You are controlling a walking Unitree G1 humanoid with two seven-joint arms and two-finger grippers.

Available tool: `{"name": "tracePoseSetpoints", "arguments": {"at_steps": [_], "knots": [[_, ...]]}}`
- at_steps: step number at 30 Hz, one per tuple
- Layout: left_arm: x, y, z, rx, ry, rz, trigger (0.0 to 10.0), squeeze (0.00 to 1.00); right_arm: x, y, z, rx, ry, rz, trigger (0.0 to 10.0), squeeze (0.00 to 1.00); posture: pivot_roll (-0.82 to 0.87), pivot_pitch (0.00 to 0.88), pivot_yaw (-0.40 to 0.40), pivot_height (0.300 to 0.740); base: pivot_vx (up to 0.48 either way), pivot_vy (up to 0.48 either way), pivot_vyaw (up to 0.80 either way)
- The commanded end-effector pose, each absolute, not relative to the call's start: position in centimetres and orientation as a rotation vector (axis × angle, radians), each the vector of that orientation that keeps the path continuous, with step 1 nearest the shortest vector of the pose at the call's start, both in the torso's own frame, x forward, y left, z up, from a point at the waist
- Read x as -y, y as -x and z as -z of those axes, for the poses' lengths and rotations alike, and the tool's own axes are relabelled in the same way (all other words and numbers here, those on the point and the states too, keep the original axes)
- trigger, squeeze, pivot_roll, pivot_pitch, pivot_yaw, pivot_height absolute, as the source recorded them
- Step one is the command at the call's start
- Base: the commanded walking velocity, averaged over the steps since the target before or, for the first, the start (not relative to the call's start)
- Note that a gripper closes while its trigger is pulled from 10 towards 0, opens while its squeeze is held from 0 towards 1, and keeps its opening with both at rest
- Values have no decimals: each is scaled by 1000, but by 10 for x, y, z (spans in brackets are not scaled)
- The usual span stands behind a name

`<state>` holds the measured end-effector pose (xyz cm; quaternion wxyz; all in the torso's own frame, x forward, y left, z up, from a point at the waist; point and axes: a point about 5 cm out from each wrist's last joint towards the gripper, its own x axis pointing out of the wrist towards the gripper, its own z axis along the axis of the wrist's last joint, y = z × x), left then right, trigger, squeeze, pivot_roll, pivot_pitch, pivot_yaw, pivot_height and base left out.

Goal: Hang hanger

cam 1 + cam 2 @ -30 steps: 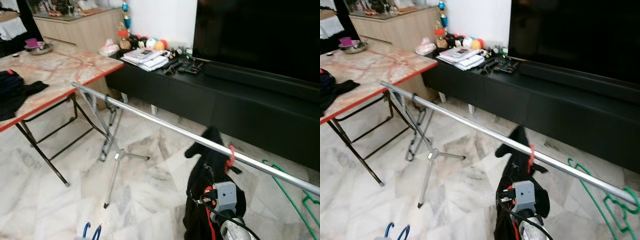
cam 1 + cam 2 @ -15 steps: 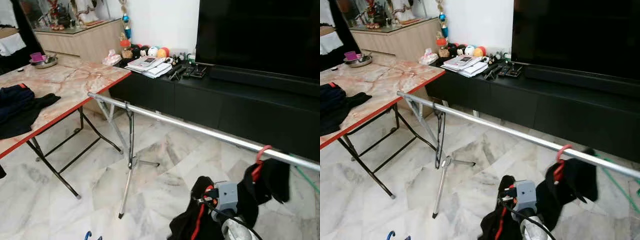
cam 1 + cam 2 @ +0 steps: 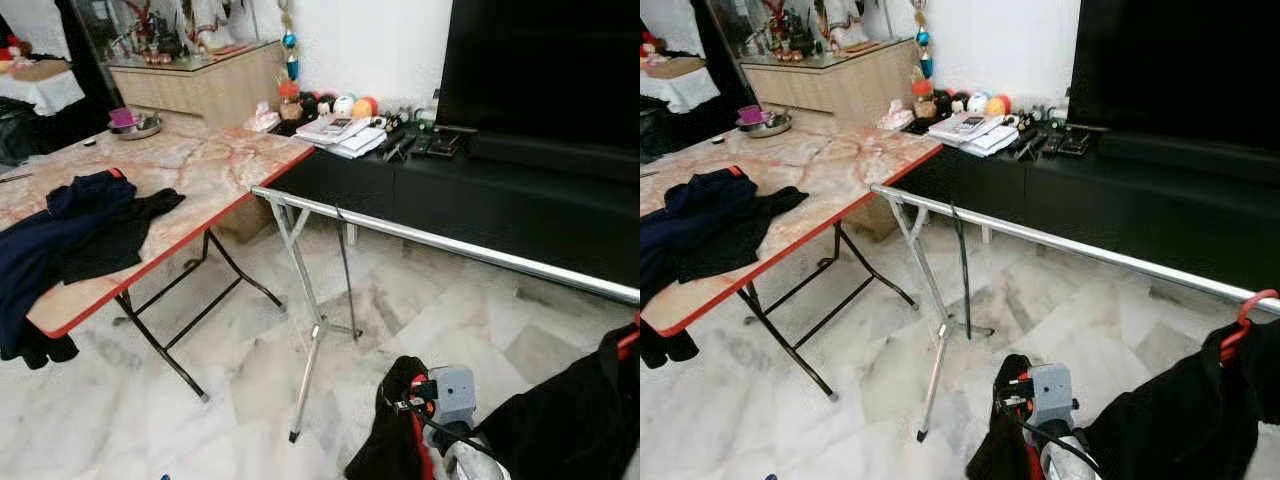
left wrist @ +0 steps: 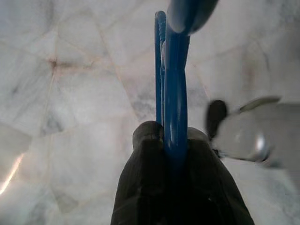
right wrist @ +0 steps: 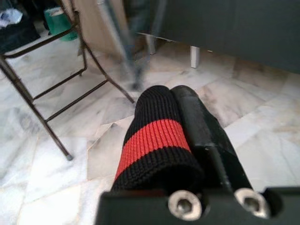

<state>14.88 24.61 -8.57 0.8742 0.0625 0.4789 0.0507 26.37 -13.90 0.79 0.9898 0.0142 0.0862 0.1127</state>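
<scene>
Left gripper (image 4: pixel 174 140) clamped tight on a blue hanger (image 4: pixel 174 84), down low over the marble floor (image 4: pixel 70 93). Right gripper (image 5: pixel 180 126) pinching a black-and-red knit cuff (image 5: pixel 154 140) of the black garment (image 3: pixel 1180 410). Red hanger (image 3: pixel 1245 320) hooked over the silver rail (image 3: pixel 1060 243), out past the worktop (image 3: pixel 840 165) front corner.

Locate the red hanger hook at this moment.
In the right eye view, the red hanger hook sits over the silver rail at its far right end, with black clothing hanging below.
</scene>
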Motion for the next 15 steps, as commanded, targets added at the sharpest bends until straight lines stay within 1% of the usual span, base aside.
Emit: {"name": "tracePoseSetpoints", "arguments": {"at_steps": [1,15], "knots": [[-254,-140,87,-1040,-144,-122,10000,0,126,-269,-16,-129,-31,-264,10000,0,69,22,71,740,0,480,0],[-252,-142,87,-1027,-137,-115,10000,0,128,-269,-12,-159,-39,-248,10000,0,77,36,66,740,0,480,0]]}}
